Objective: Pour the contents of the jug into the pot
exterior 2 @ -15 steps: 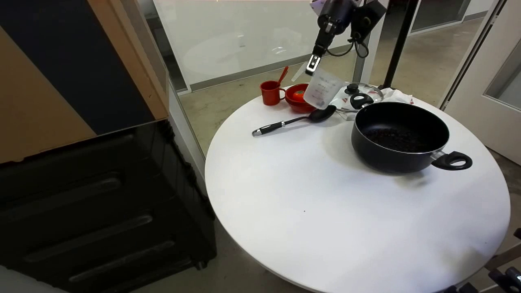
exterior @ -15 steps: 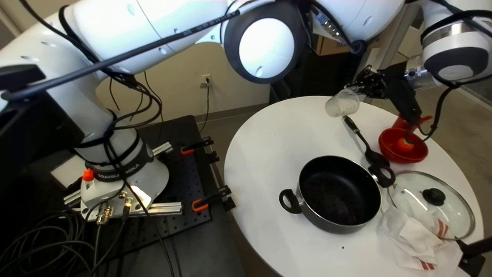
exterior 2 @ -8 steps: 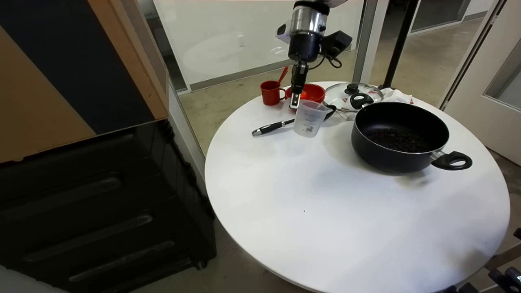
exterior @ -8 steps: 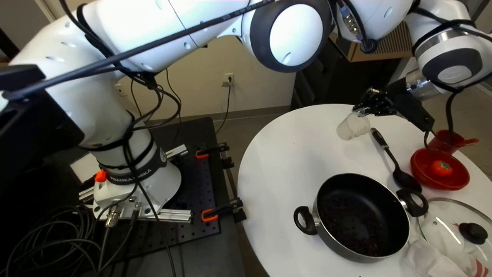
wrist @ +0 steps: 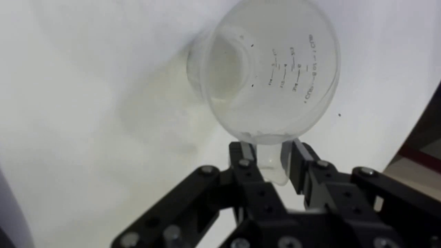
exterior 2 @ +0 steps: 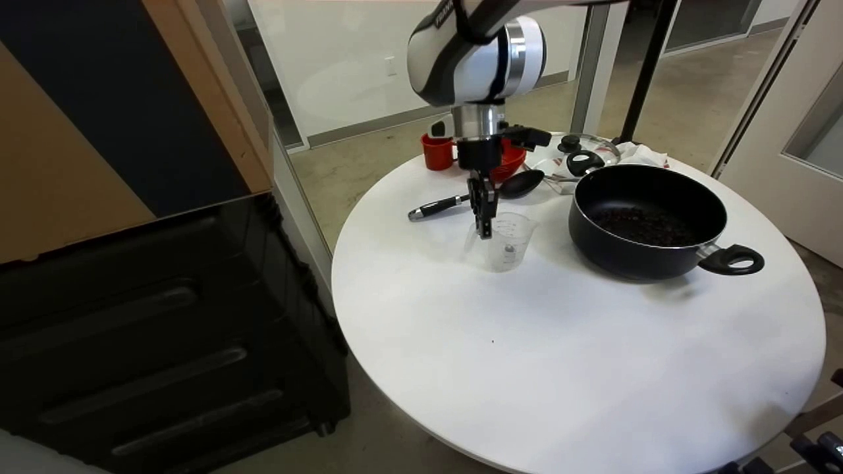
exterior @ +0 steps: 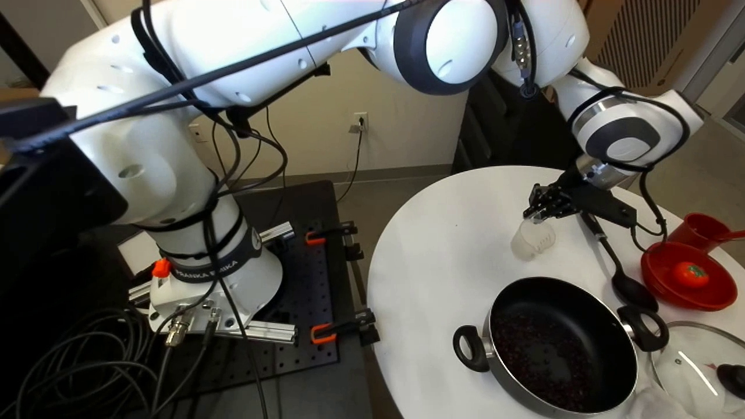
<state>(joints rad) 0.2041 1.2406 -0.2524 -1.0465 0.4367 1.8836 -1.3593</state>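
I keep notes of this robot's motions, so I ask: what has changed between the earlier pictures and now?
The gripper, still holding the clear measuring jug, has moved down, and the jug is less tilted than before. The pot, with dark pieces inside, and the black spoon stayed in place.

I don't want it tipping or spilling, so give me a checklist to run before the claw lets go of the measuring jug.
1. Grip on the jug: ok; the claw is shut on its handle.
2. Emptied: ok; at most tiny specks show inside in the wrist view.
3. Contents delivered: ok; dark pieces lie in the pot.
4. Resting on the table: cannot tell; no view settles contact.
5. Room beside the pot: ok; a gap separates it from the jug in both exterior views.
6. No strays on the table: not ok; a small dark spot shows, perhaps a loose piece or a mark.
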